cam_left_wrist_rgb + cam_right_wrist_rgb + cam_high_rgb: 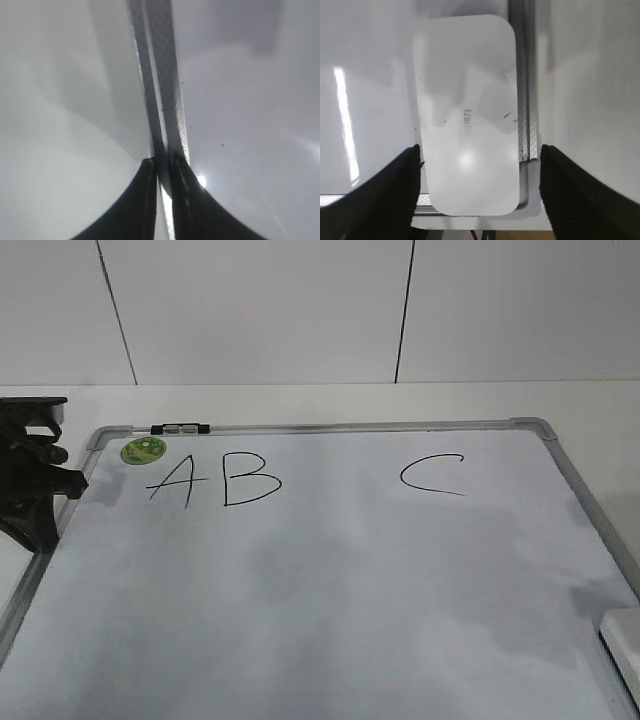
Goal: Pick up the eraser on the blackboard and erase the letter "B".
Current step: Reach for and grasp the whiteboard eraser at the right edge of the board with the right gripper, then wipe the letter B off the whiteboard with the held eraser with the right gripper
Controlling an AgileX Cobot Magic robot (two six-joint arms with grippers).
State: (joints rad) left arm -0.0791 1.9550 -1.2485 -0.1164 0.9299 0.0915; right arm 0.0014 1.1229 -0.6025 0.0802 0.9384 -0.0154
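Your right hand [479, 165] hangs spread astride the eraser [467, 115], which lies in the blackboard's [330, 590] near right corner, far from the letter "B" [250, 478]. Your left hand [162, 170], pressed together, rests over the blackboard's left frame.

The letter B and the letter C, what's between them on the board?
Nothing. In the exterior view, the stretch of board between the B and the C is bare white.
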